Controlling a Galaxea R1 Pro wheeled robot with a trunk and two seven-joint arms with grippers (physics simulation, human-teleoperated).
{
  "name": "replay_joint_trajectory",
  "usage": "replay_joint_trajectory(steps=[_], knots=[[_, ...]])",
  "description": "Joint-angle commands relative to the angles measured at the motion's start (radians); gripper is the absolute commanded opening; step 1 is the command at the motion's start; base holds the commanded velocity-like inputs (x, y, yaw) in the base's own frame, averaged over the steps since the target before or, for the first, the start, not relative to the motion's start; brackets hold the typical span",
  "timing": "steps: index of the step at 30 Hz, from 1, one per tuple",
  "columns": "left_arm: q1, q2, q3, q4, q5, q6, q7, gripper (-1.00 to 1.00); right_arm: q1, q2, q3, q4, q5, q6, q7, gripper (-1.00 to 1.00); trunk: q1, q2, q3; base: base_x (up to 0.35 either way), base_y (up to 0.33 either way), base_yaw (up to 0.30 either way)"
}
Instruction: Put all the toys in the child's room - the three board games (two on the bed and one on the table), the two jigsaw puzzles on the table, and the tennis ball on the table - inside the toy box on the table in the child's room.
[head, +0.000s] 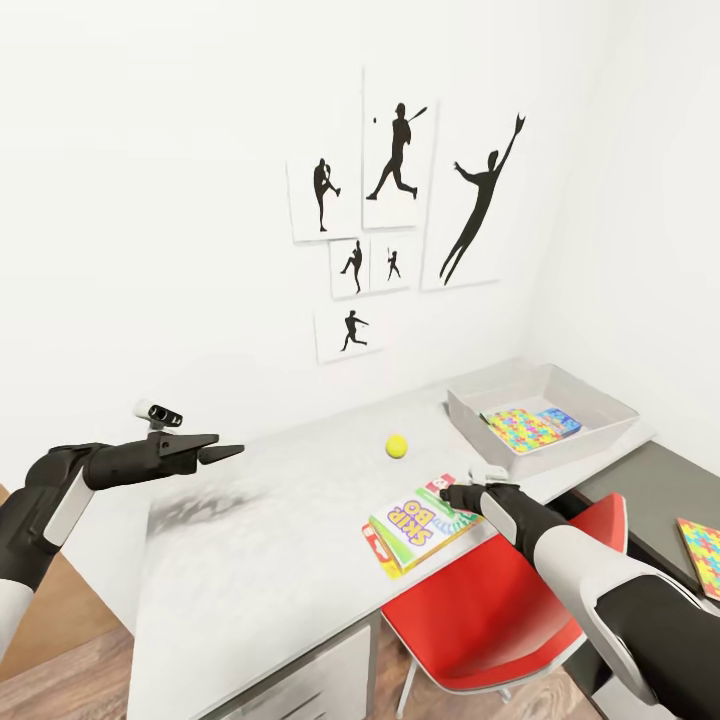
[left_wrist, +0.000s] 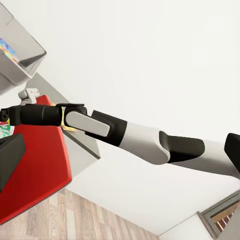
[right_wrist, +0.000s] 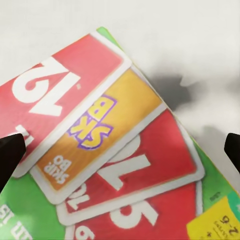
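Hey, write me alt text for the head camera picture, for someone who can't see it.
The right gripper reaches the SKIP BO box at the grey table's front edge, jaws open. Behind it lie a tennis ball and a toy box holding a puzzle; the left gripper hovers apart.

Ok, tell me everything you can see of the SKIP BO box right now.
The SKIP BO box is a flat rectangular game box lying face up near the front edge of the table, above the red chair. Its cover looks like glossy card: green, with fanned red and orange cards. The right gripper hovers at its far end with its dark fingers spread either side; contact cannot be told. The tennis ball lies apart, behind it.
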Motion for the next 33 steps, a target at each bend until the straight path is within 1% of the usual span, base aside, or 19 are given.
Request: replay_joint_trajectory(steps=[1, 11, 20, 29, 33], knots=[[-0.001, 0.002, -0.002, 0.000, 0.002, 0.011, -0.005, 1.00, 0.000, -0.001, 0.013, 0.003, -0.004, 0.005, -0.003, 1.00, 0.000, -0.001, -0.002, 0.000, 0.000, 0.000], [-0.001, 0.006, -0.002, 0.001, 0.005, 0.011, -0.005, 1.00, 0.000, -0.001, 0.013, 0.003, -0.004, 0.005, -0.003, 1.00, 0.000, -0.001, -0.002, -0.005, 0.001, 0.000], [-0.001, 0.004, -0.002, 0.002, 0.004, 0.011, -0.005, 1.00, 0.000, -0.001, 0.013, 0.003, -0.004, 0.005, -0.003, 1.00, 0.000, -0.001, -0.002, -0.045, 0.027, 0.000], [-0.001, 0.003, -0.002, 0.002, 0.002, 0.011, -0.005, 1.00, 0.001, 0.001, 0.013, 0.003, -0.004, 0.005, -0.003, 1.00, 0.000, -0.001, -0.002, -0.001, 0.083, 0.000], [-0.001, 0.002, -0.002, 0.002, 0.002, 0.011, -0.005, 1.00, 0.000, 0.002, 0.013, 0.003, -0.003, 0.005, -0.003, 1.00, 0.000, -0.001, -0.002, -0.007, 0.179, 0.000]])
